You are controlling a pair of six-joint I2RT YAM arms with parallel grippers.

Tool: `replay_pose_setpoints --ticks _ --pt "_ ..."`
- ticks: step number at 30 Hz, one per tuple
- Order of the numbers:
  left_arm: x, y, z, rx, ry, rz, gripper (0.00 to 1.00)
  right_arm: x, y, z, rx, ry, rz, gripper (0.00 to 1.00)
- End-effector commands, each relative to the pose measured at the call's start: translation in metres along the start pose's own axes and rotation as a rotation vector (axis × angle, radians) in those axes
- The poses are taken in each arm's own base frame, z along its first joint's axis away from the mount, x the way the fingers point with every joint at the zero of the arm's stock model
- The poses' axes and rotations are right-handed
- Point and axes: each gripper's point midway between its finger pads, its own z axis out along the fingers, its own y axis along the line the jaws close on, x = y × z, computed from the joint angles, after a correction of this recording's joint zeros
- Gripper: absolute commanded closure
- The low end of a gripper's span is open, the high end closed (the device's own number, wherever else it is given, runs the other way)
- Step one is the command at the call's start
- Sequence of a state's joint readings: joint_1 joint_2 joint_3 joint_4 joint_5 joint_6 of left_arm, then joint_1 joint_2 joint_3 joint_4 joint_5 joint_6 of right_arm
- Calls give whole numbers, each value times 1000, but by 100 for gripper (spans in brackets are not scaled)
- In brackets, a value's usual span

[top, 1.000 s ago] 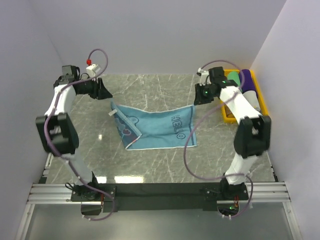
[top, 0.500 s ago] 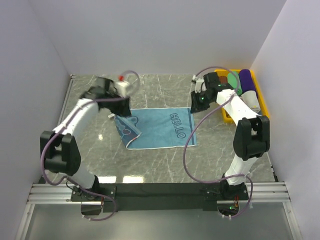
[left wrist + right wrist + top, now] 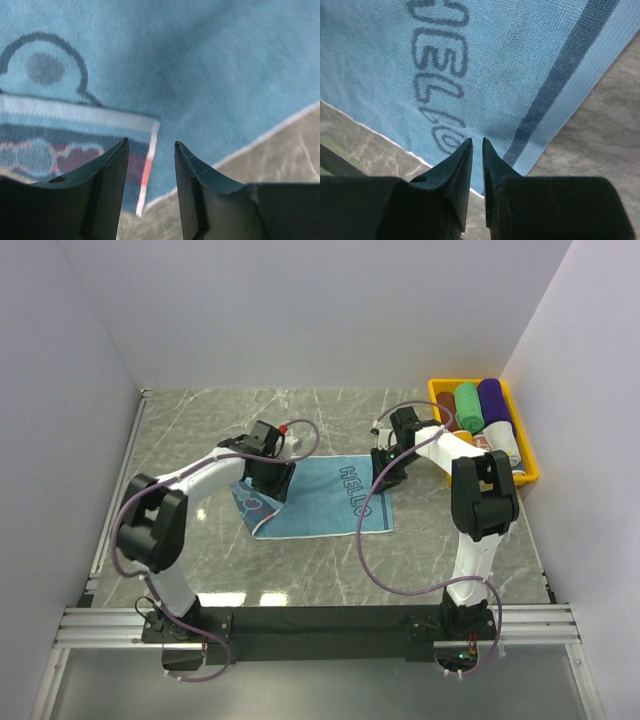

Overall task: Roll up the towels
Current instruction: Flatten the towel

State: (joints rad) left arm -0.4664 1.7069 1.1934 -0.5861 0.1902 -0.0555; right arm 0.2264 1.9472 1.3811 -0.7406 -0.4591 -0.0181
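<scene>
Left claw (image 3: 272, 478) (image 3: 150, 145) hangs with its two dark fingers parted by a moderate gap, and we see nothing held between them. It sits low over the left end of the light blue cloth towel (image 3: 320, 502) (image 3: 210, 70) (image 3: 520, 60). Our right claw (image 3: 383, 472) (image 3: 476, 142) is drawn almost together, with only a thin slit left at the tips and no cloth caught in it. We cannot tell whether those tips touch the cloth.

We find the towel spread on the grey marbled desk (image 3: 200, 430), about midway between the two arms. It is soft looped cloth with a pale edging, a darker blue stripe near its right end and outlined HELLO lettering (image 3: 355, 490) (image 3: 439, 60). Its left end is a folded-back flap (image 3: 255, 500) (image 3: 65, 145), showing a white band and a red-and-pink pattern.

Its long axis runs left to right across the desk, roughly along the near edge, and the lettering runs the short way.

Well apart, at the far right, a yellow plastic bin (image 3: 436, 390) holds short rolled towels, among them a green roll (image 3: 467, 408) and a purple roll (image 3: 493, 402). They lie side by side, pointing away from the arms.
</scene>
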Motion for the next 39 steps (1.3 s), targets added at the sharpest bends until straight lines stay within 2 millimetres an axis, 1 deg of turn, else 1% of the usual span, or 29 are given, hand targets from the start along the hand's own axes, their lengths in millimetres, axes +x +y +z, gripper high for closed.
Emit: replay_pose_setpoints --ticks 1,2,3,6,7,10,13,14,16,17,18,19,22,23,25,26,27,28,29,30,31,32,33,34,35,36,37,38,39 --pt "-22 6 13 -100 -31 -29 53 -2 -6 6 19 -13 12 79" --pt "-22 2 17 -105 -24 -16 53 -1 -7 7 23 -9 14 79" --pt "-19 2 23 -113 -7 -12 52 0 -7 9 25 -4 14 79" --pt "-17 2 31 -147 10 2 52 2 -12 10 41 3 19 79" --pt "-13 2 36 -152 28 2 52 1 -13 10 47 1 19 80" --pt "-3 11 42 -195 64 5 53 4 -15 11 59 12 23 80" --pt "8 16 43 -214 97 11 64 9 -23 14 93 29 30 80" --pt "11 17 41 -213 105 9 70 10 -25 15 106 34 32 80" --pt "19 19 35 -214 109 1 78 13 -31 16 135 51 37 80" --pt "26 23 32 -215 116 -5 80 13 -33 17 142 52 39 80" --pt "28 24 30 -217 112 -6 81 13 -33 16 146 57 39 80" --pt "25 24 22 -217 90 -7 82 14 -37 17 160 60 41 80" --pt "29 34 8 -231 77 -28 96 14 -40 18 179 66 43 80" --pt "31 44 3 -242 78 -56 99 14 -40 17 183 67 41 80" --pt "33 54 -16 -244 57 -86 99 13 -41 16 189 65 42 80" --pt "42 69 -23 -263 64 -125 100 13 -41 16 192 64 40 80" --pt "40 75 -38 -273 31 -137 99 13 -41 15 192 66 41 80" --pt "48 82 -46 -286 40 -132 99 13 -40 14 189 65 41 80" --pt "63 97 -52 -307 58 -165 99 12 -39 13 183 65 41 80" --pt "67 102 -61 -320 44 -170 99 13 -38 12 179 71 41 80" --pt "72 110 -65 -330 44 -147 100 13 -35 10 172 70 35 80" --pt "82 122 -75 -330 61 -207 100 12 -32 7 156 68 22 79" --pt "85 126 -77 -316 74 -213 99 13 -30 4 150 70 15 75" --pt "87 129 -80 -301 84 -192 95 11 -26 -2 141 58 -1 73" --pt "95 132 -82 -298 114 -187 91 10 -23 -5 132 55 -23 71" --pt "100 132 -84 -288 128 -170 85 11 -21 -9 126 59 -31 67" --pt "103 132 -86 -280 138 -145 77 9 -17 -16 122 46 -45 65" --pt "107 133 -89 -274 136 -157 73 6 -16 -21 122 39 -68 63" --pt "108 131 -96 -254 132 -136 68 8 -15 -26 124 46 -73 59"
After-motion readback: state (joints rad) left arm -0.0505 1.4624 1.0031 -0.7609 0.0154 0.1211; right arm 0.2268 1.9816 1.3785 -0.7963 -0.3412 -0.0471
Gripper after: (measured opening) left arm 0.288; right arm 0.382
